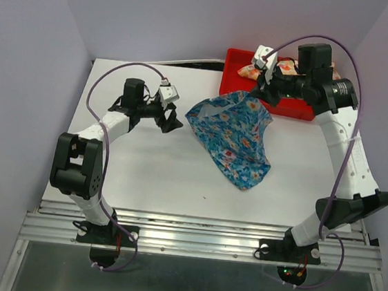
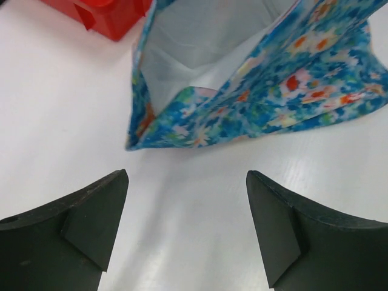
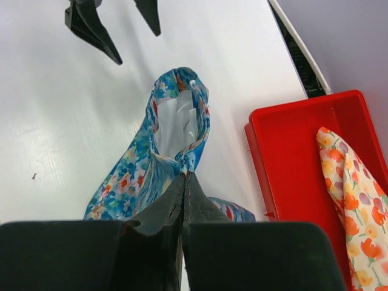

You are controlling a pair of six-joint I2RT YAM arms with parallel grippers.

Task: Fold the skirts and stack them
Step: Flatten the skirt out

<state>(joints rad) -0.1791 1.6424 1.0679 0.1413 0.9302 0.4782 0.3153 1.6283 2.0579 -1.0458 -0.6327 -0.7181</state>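
- Nearest me, a ribbed aluminium rail runs along the near edge, with both black arm bases bolted to it.
- Pale lilac walls close the cell in on the left, the back and the right.
- My left gripper has its black fingers spread wide above bare tabletop, just left of the blue skirt and not touching it.
- The white matte table carries a small dark speck near its middle front.
- The blue floral cloth skirt hangs rumpled right of centre, with pale lining showing at its opening.
- My right gripper is pinched tight on that skirt's far edge, which is held high above the table beside the tray.
- The red plastic tray sits at the far right; the cream-yellow floral cloth skirt lies inside it.
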